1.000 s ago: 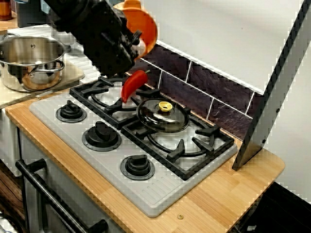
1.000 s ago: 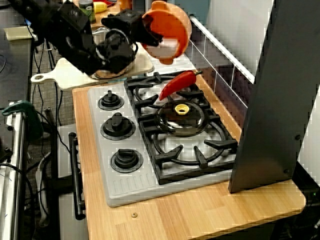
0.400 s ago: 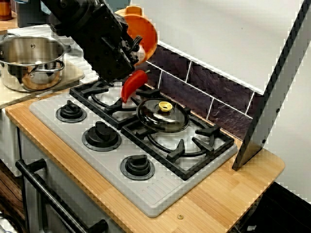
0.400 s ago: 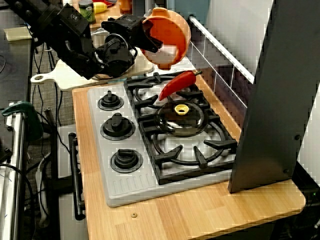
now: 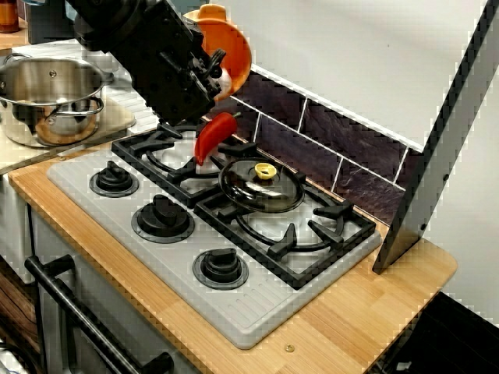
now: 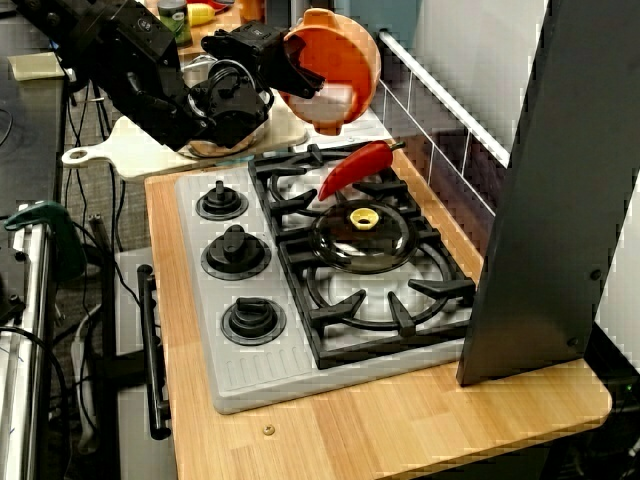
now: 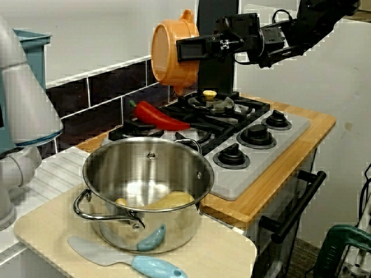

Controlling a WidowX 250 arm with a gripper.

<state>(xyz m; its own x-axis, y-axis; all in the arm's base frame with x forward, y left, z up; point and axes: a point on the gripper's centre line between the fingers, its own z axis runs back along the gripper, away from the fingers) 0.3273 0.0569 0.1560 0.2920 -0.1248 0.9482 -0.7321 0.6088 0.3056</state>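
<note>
Logging gripper (image 6: 298,68) clamped tight on orange pot (image 6: 348,52) rim, so pot hangs tipped sideways above stove (image 6: 215,345) rear; we see red pepper (image 6: 355,168) resting on stove grate beneath.

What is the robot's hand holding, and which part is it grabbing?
The gripper holds a round orange pot, tipped on its side in the air. It is pinching the pot by its rim.
</note>
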